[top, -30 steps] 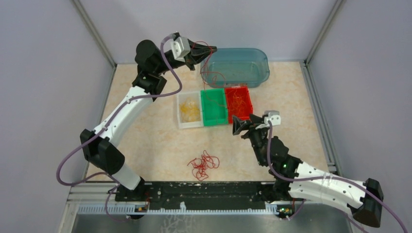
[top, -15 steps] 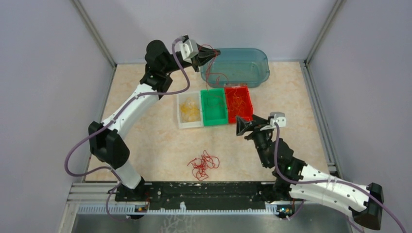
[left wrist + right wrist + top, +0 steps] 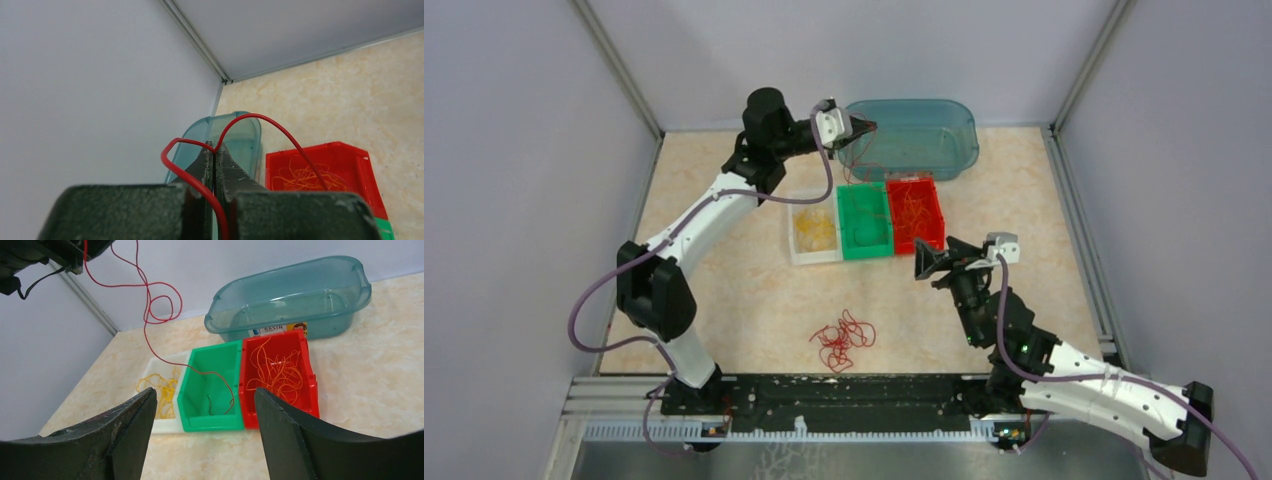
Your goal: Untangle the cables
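Red wire [image 3: 245, 115] pinched in the closed left gripper [image 3: 215, 150], tail in the green bin [image 3: 212, 362]; right gripper [image 3: 205, 395] agape, empty; other cables [image 3: 844, 340] clumped well apart. Early release may spill the tail.

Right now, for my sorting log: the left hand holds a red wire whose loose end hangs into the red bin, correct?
No: the red wire held by the left hand hangs into the green bin, as the right wrist view shows.
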You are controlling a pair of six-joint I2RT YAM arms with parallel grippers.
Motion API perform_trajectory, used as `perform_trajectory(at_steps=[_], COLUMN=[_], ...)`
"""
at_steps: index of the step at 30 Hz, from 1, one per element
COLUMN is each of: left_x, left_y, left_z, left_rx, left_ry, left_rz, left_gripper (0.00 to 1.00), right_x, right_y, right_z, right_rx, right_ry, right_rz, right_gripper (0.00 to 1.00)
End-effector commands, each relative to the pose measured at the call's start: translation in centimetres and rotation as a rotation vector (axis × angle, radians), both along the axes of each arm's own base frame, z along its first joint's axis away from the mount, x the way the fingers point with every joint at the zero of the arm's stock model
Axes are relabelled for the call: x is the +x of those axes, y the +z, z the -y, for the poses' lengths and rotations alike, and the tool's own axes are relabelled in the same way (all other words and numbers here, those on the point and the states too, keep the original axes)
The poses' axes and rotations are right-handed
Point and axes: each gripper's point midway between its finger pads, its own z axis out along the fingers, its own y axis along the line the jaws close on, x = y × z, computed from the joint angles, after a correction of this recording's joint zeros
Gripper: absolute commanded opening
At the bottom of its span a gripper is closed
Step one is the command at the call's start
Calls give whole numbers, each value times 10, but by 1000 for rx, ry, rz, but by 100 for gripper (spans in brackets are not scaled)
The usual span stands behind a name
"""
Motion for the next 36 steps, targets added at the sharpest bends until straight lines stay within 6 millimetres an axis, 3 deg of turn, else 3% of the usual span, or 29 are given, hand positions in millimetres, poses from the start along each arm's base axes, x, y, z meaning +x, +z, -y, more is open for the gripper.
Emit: perform_trajectory(at_steps=[1, 12, 22, 31, 36], left_x=[9, 33, 12, 15, 28], left_y=[-31, -102, -155, -225, -239], left_z=[-6, -20, 13, 24, 28], left_rx=[112, 373, 465, 692, 762], left_ry=[20, 153, 56, 84, 116], left_rz=[65, 193, 26, 49, 11], left_gripper=[0, 0, 0, 0, 0], right_x=[0, 2, 3, 0, 0], right_y=[9, 7, 7, 9, 10], right_z=[6, 1, 2, 13, 14], right_rx=[33, 24, 16, 32, 37], right_ry=[-20, -14, -23, -46, -49], right_rz=[13, 5, -12, -22, -25], right_gripper=[72, 72, 71, 70, 70])
